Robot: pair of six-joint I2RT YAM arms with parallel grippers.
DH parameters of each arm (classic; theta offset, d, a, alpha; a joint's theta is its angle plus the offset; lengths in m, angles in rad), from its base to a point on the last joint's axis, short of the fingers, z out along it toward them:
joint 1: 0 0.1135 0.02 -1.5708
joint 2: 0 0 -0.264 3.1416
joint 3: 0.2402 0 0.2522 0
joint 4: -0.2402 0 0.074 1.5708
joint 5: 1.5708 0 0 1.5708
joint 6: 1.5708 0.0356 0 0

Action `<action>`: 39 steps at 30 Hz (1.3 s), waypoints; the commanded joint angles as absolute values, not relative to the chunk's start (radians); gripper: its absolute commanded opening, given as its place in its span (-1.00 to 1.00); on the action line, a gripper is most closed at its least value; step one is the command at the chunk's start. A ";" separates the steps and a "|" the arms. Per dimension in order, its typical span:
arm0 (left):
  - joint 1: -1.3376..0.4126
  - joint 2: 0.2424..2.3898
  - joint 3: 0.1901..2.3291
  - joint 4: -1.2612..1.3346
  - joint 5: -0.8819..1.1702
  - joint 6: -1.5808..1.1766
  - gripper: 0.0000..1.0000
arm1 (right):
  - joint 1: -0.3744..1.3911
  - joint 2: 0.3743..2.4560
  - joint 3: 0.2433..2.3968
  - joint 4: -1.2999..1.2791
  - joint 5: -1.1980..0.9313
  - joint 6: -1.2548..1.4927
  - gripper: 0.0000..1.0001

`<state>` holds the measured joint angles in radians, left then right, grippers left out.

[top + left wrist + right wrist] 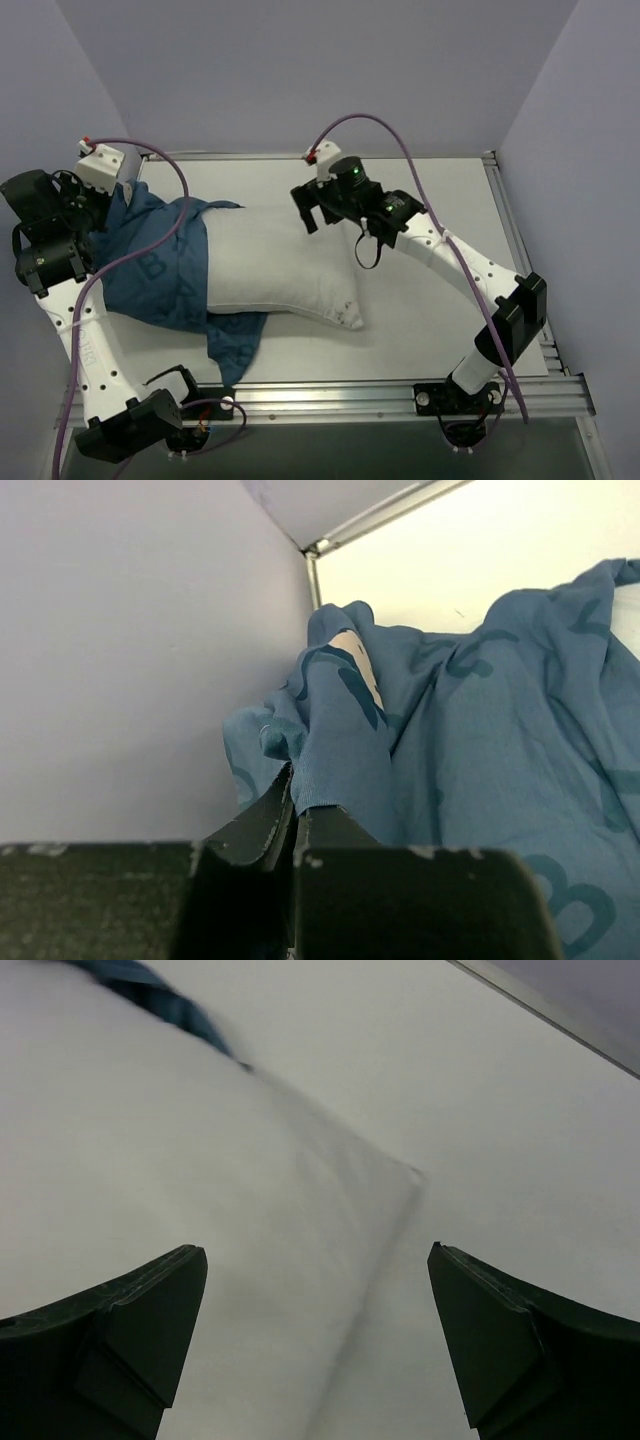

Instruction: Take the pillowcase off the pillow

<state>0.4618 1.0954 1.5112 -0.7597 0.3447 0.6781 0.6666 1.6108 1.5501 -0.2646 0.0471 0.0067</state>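
- The left gripper (pixel 293 812) is clamped on a pinched fold of the pillowcase (pixel 480 740) at the bench's left edge, close against the side wall (pixel 130 660).
- The dark blue pillowcase (pixel 160 270) is bunched toward the far-left corner. It covers only the left end of the pillow (pixel 285 265), and one flap trails down to near the front rail (pixel 330 395).
- The white pillow lies lengthwise across the middle of the table (pixel 420 330). Most of its body is bare, and its right end tapers to a corner pointing at the near edge.
- The right gripper (pixel 315 1290) has its jaws spread wide and holds nothing. It sits at the pillow's far edge, and its wrist camera shows the pillow (pixel 150 1160) below with a sliver of blue cloth at the top left.
- The right fingers (pixel 130 1330) are well above the table and do not touch the pillow.
- To the right of the pillow, bare table (pixel 520 1140) runs out to the right edge, crossed only by the right arm.
- A narrow open strip separates the pillow from the far edge.
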 commanded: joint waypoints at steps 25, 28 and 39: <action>0.402 1.031 1.388 -0.758 0.347 0.505 -0.95 | 0.818 2.016 1.266 -0.308 0.376 0.273 0.99; 0.402 1.025 1.378 -0.768 0.356 0.489 -0.95 | 0.808 2.043 1.209 -0.273 0.405 0.282 0.99; 0.396 1.008 1.368 -0.756 0.341 0.436 -0.95 | 0.669 1.993 1.132 -0.141 0.172 0.294 -0.46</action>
